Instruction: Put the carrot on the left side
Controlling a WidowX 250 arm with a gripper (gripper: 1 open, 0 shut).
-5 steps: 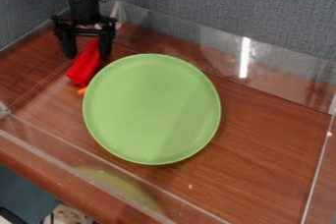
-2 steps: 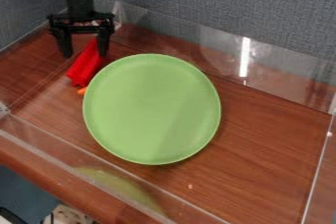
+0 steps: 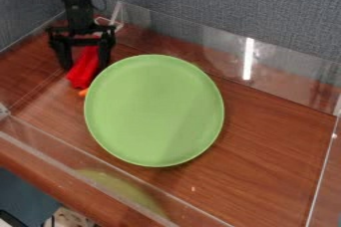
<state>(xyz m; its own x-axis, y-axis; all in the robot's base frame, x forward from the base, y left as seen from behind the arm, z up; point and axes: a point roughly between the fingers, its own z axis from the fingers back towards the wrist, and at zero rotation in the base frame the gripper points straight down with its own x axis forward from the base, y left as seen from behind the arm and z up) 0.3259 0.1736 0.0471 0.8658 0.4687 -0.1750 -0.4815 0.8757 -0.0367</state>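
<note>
The gripper (image 3: 82, 51) points down with its jaws spread apart, straddling the upper end of the carrot (image 3: 84, 70) without clamping it; the carrot lies on the wooden table (image 3: 266, 112), just beside the green plate (image 3: 154, 110), at its left rim

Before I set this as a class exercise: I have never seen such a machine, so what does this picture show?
This is one picture, taken from a camera looking down at an angle onto a wooden table with clear walls around it. The black thing at top left is a robot arm, ending in its tool, two fingers that point down and stand open. A round light-green plate lies on the table. Beside the plate's upper left edge lies a red ridged toy carrot, just under the open tool. The fingers stand on either side of the carrot's far end, not closed on it, so nothing is held.
</note>
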